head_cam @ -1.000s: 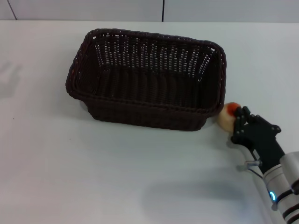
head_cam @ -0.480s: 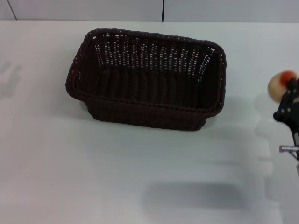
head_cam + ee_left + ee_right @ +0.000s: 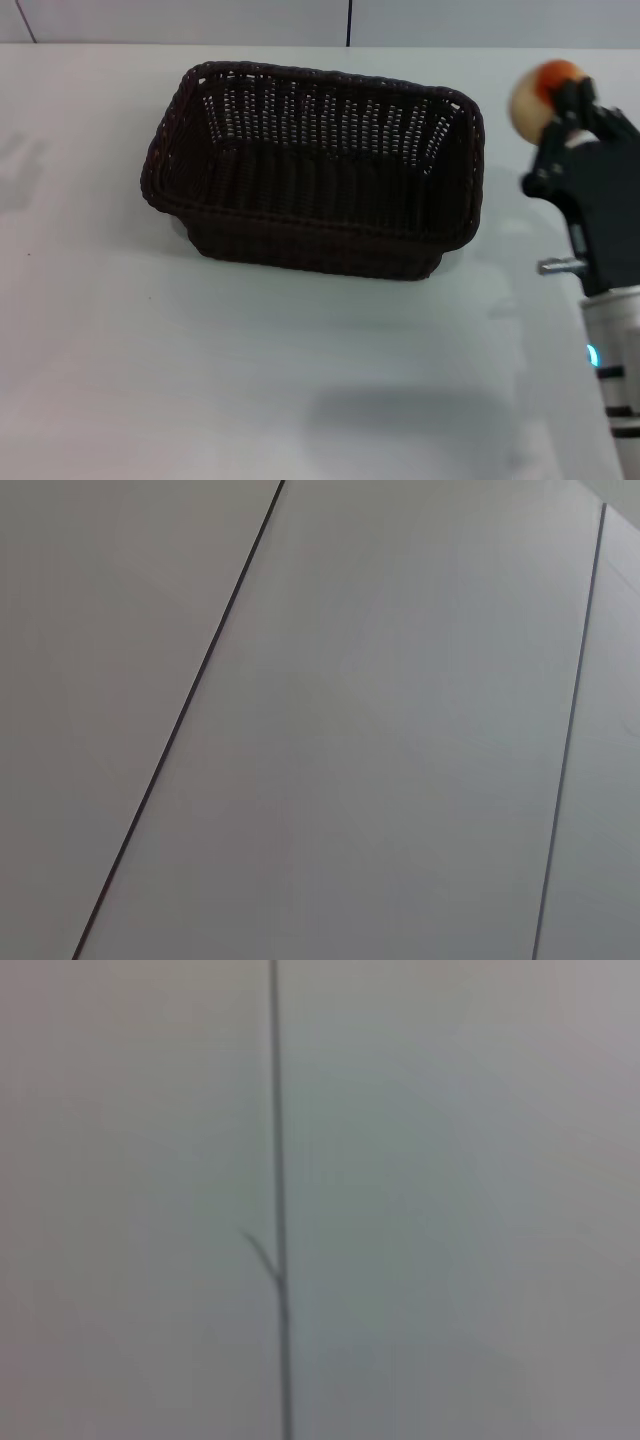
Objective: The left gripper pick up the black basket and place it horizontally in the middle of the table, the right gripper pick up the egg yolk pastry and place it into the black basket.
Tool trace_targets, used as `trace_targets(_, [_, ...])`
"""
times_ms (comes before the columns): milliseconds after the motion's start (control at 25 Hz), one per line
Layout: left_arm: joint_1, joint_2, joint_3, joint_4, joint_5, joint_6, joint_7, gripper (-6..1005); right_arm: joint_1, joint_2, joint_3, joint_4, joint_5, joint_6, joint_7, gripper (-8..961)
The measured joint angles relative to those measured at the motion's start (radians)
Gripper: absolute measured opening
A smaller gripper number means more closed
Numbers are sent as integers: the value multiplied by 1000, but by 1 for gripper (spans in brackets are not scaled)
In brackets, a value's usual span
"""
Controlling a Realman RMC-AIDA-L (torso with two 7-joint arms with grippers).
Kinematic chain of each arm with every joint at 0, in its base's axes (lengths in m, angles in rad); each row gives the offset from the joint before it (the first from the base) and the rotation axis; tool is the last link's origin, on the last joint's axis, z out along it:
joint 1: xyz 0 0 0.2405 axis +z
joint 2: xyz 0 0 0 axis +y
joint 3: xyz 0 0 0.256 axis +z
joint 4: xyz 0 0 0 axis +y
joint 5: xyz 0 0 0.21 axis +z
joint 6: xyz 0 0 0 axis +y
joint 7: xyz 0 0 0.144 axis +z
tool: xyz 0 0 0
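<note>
We judge that the basket (image 3: 315, 170) part is already done, because it lies lengthwise across the middle of the table (image 3: 100, 380), with its open side up and nothing inside it. The step in hand is the second one: we carry the pastry (image 3: 538, 92) toward the basket. The right gripper (image 3: 556, 98) holds it in the air, its black fingers closed on the near side of the small round bun, so the pale body and the orange spot point toward the wall. The pastry hangs beside the right end of the basket, outside the rim and clearly above the table. The right arm rises from the lower right corner, with its silver wrist and blue light below the black claw. Next, we think, the arm must move left until the bun is over the inside of the basket, then go down and release it. The left gripper is not in view; its wrist camera shows only grey wall panels.
</note>
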Motion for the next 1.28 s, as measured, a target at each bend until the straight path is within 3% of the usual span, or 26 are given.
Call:
trace_targets(360, [2,0,-3,-2,-12,-2,-3,331,125,-3,15,6,-2,206,63,104])
trace_targets(640, [1,0,-3,-2,-14,-2,-3,331,160,-10,34,-1,-22,309,122,134])
trace_targets(720, [0,0,-3,-2,-14,-2,-3,331,163,-10,34,-3,-26,314,124,190])
trace_targets(880, [-5,0,-8,5,-14,-1,-2,331,136,-16,47,0,-26,266,120,301])
trace_targets(1160, [-12,-3,-24,30,-13,40,27,332,15,-32,107,-26,-28,52,120,473])
trace_targets(1280, [-14,-3,-24,43,-9,56,45,332,-20,-32,131,-40,-28,1,120,471])
